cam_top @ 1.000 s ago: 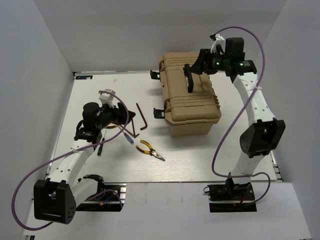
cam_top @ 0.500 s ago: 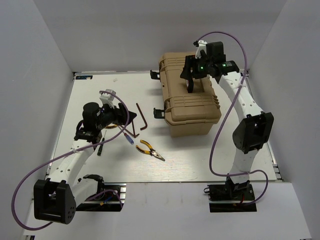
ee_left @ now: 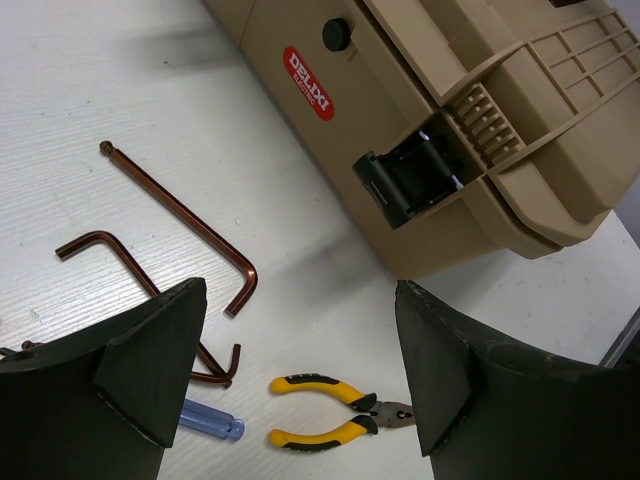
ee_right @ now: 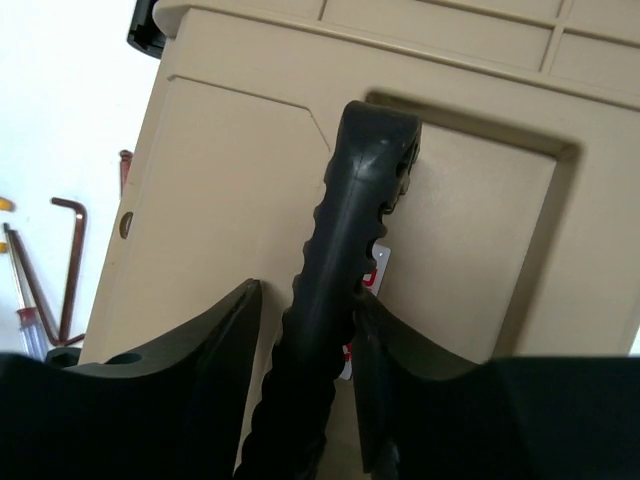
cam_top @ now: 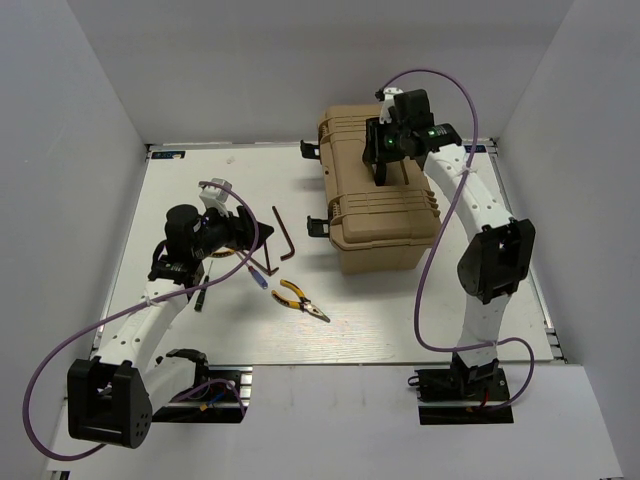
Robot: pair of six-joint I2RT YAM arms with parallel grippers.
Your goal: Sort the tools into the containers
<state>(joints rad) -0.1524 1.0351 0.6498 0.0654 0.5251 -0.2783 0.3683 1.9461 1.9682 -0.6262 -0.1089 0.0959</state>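
Observation:
Yellow-and-black pliers (cam_top: 300, 300) lie on the white table, also in the left wrist view (ee_left: 335, 410). Three dark L-shaped hex keys (cam_top: 283, 232) (ee_left: 190, 225) lie left of the tan toolbox (cam_top: 385, 215). A blue-tipped screwdriver (cam_top: 258, 275) (ee_left: 210, 422) lies beside them, and a small dark screwdriver (cam_top: 200, 295) lies under the left arm. My left gripper (cam_top: 235, 238) (ee_left: 300, 330) is open and empty above the tools. My right gripper (cam_top: 383, 158) (ee_right: 305, 300) straddles the black handle (ee_right: 350, 200) on the shut toolbox lid; a gap shows beside one finger.
The toolbox (ee_left: 480, 180) is shut, with black latches (cam_top: 318, 225) (ee_left: 410, 185) on its left side. White walls enclose the table on the left, back and right. Purple cables loop from both arms.
My right arm has shifted slightly left, bringing its gripper down over the handle. The left arm and the tools have not moved.

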